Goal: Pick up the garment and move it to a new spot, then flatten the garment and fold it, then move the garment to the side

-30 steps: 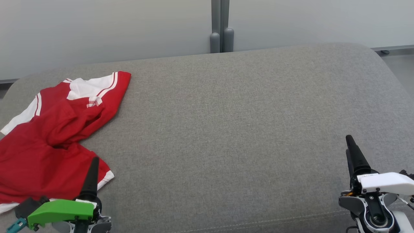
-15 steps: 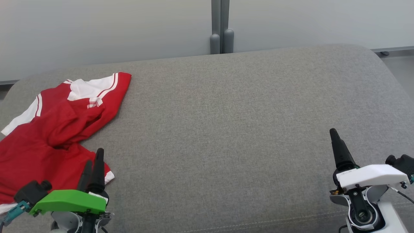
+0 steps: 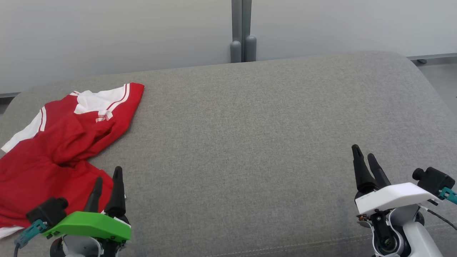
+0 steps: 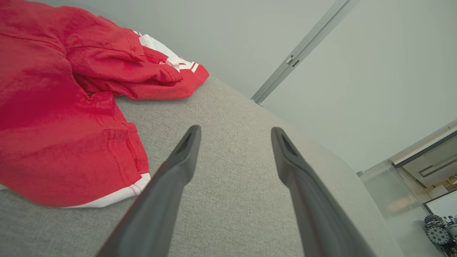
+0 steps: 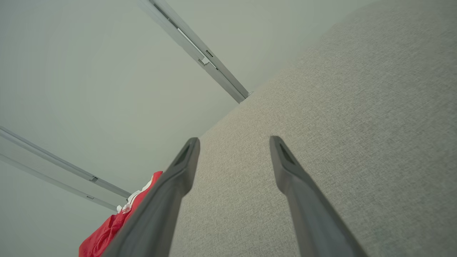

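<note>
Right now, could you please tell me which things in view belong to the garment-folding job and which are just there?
Job: red garment, left gripper, right gripper, grey cushion.
Just there: wall panels, grey posts.

The left gripper (image 3: 107,174) has two long, dark, tapering fingers (image 4: 167,185) set into a bright green cover (image 3: 89,225). On its left side sits a black camera block (image 3: 48,210) with a teal plug (image 3: 31,230) and a dark cable. The right gripper (image 3: 363,151) has the same dark fingers (image 5: 303,200), each with a shallow slot near its tip, set into a white cover (image 3: 392,197). Its own black camera unit (image 3: 428,177) carries a teal connector (image 3: 448,194) and a thin black cable. Nearer, a white housing holds a round black joint (image 3: 387,243).
</note>
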You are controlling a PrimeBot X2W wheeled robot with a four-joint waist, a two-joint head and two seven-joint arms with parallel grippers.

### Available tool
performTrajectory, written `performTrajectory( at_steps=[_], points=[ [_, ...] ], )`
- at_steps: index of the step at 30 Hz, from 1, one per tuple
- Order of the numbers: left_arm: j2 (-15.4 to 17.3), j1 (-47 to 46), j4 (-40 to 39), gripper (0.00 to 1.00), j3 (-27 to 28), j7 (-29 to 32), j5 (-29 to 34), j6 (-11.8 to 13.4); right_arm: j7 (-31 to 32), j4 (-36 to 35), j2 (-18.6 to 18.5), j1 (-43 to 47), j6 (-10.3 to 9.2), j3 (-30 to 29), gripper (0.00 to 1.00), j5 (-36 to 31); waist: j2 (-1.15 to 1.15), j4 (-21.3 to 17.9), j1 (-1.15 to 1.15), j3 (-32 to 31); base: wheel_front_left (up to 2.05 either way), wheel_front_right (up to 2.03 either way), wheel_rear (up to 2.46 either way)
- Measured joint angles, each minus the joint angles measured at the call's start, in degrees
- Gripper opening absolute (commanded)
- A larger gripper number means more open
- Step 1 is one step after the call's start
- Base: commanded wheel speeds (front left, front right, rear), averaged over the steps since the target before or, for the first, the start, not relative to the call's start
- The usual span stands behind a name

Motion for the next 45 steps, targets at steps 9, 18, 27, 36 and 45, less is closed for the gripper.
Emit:
performTrajectory(
  at_steps=[9,18,27,36,45],
  points=[
    [-0.1,0.6,-0.9,1.0,-1.1,-1.3,6.6,1.1,-1.6,-1.1,-0.4,0.2,-0.85,2.0,1.0,-7.2,0.0,-0.1,0.0,-0.4,0.0,0.0,0.0],
    [-0.1,1.6,-2.1,1.0,-1.9,-3.5,13.8,2.4,-3.3,-1.4,-0.6,0.4,-2.11,3.6,1.0,-14.6,0.0,-0.3,0.0,-0.8,0.0,0.0,0.0],
    [-0.1,2.9,-2.2,1.0,-2.8,-5.3,19.5,3.2,-5.2,-1.6,-0.7,1.2,-3.15,5.2,1.0,-21.6,0.0,-0.5,0.0,-1.2,0.0,0.0,0.0],
    [-0.1,3.5,-2.4,1.0,-3.5,-7.0,24.9,3.7,-7.0,-2.2,-0.8,1.3,-4.13,6.6,1.0,-28.6,0.0,-0.6,0.0,-1.5,0.0,0.0,0.0],
    [-0.1,3.9,-3.1,1.0,-4.0,-8.9,30.8,4.4,-8.8,-2.9,-0.9,1.4,-5.13,8.0,1.0,-35.6,0.0,-0.7,0.0,-1.6,0.0,0.0,0.0]
  ],
)
